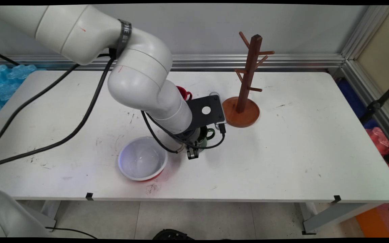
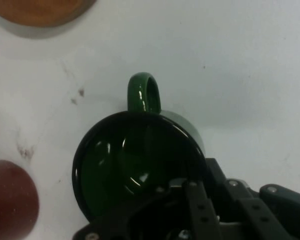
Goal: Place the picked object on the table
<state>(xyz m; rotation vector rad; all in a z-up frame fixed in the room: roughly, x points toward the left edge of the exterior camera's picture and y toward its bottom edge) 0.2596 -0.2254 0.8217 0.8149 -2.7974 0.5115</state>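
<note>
A: Green mug point(image 2: 135, 165), glossy, looks ceramic or enamel. It stands upright on the white table point(image 1: 282, 152), right under the gripper point(image 1: 192, 154), mouth up in the hand view.

B: Handling?

A: Stiff, slick glaze, likely some weight, would chip if dropped. Best holds, I'd judge: the rim wall, 1 finger inside and 1 outside, or the handle point(image 2: 144, 92), which points away from the fingers toward the wooden base.

B: Gripper state?

A: Shut. The linkage overlaps the mug's near rim in the hand view, and in the main view the wrist hides most of the mug. No way to say whether it grips or only hangs over it.

B: Neighbours?

A: White bowl point(image 1: 143, 158) with a red outside, just beside the mug on its left in the main view. Wooden mug tree point(image 1: 248, 84) with pegs stands behind and right; its round base point(image 2: 40, 11) is near. Something red point(image 1: 184, 92) sits behind the arm, mostly hidden, maybe another cup; a dark red round thing point(image 2: 10, 200) shows in the hand view, possibly the same.

B: Obstacles?

A: The bowl is closest and a sideways move could clip it. Tree pegs matter if the mug goes up that way.
</note>
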